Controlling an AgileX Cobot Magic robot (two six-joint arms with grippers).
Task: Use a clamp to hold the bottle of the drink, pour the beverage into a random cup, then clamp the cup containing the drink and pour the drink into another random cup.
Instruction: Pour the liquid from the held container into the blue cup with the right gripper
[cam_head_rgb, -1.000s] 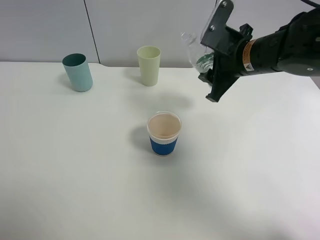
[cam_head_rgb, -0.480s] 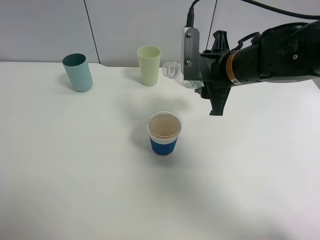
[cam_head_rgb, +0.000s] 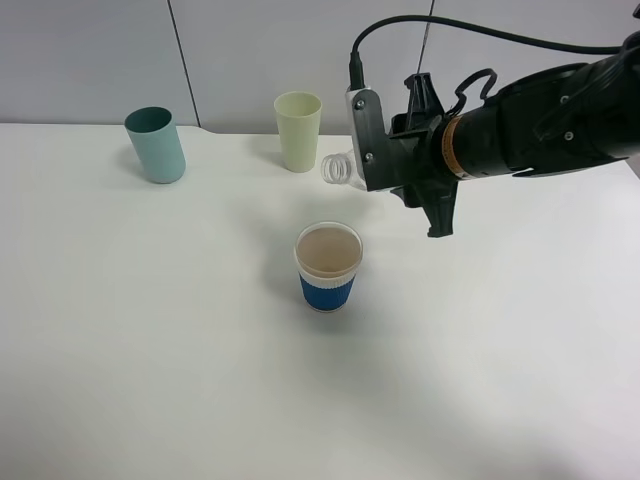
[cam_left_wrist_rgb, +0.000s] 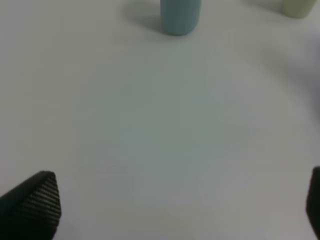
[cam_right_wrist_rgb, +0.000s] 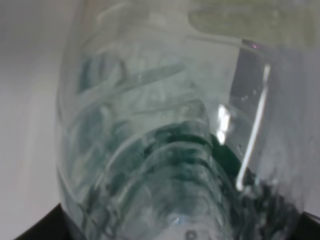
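Note:
My right gripper (cam_head_rgb: 396, 166) is shut on a clear plastic bottle (cam_head_rgb: 340, 168). It holds the bottle tipped on its side in the air, with the mouth pointing left, just behind and above the blue paper cup (cam_head_rgb: 328, 268). That cup has a white rim and is pale brown inside. In the right wrist view the bottle (cam_right_wrist_rgb: 160, 140) fills the frame. A teal cup (cam_head_rgb: 155, 145) and a pale green cup (cam_head_rgb: 298, 130) stand at the back. My left gripper (cam_left_wrist_rgb: 170, 205) is open and empty over bare table and is out of the high view.
The white table (cam_head_rgb: 150, 350) meets a grey wall behind the cups. In the left wrist view the teal cup (cam_left_wrist_rgb: 180, 15) and the pale green cup (cam_left_wrist_rgb: 300, 7) stand far ahead.
My right arm has moved left and down. The bottle has swung from mouth-up to lying on its side, mouth near the blue cup. The cups have not moved.

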